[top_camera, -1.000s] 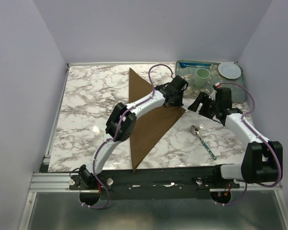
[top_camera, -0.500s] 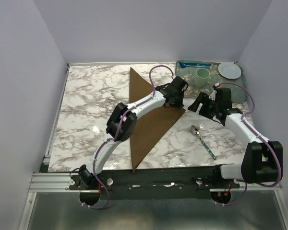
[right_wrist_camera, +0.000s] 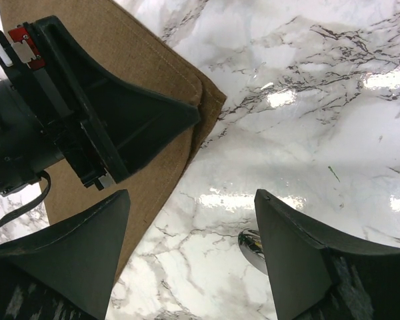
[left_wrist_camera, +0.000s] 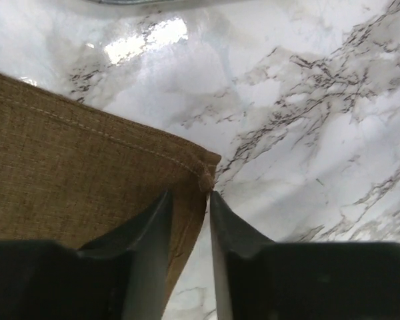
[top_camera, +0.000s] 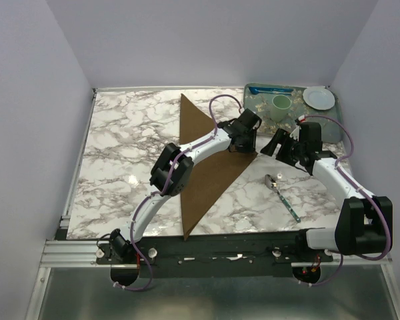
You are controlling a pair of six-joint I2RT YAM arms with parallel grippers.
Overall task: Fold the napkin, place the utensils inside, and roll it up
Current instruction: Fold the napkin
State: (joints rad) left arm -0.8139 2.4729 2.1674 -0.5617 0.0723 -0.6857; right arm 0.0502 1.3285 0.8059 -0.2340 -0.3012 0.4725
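Brown napkin (top_camera: 210, 180) is lying folded triangular. Left gripper (left_wrist_camera: 189, 197) is sitting narrowly parted at its corner, clamping nothing. Right gripper (right_wrist_camera: 192, 197) is hovering wide open near the spoon (top_camera: 285, 200).

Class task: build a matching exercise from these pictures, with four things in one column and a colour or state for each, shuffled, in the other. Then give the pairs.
1 napkin
2 spoon
3 cup
4 plate

A white
B silver bowl, teal handle
C pale green
D brown, folded into a triangle

Pairs: 1-D, 2-B, 3-C, 4-A
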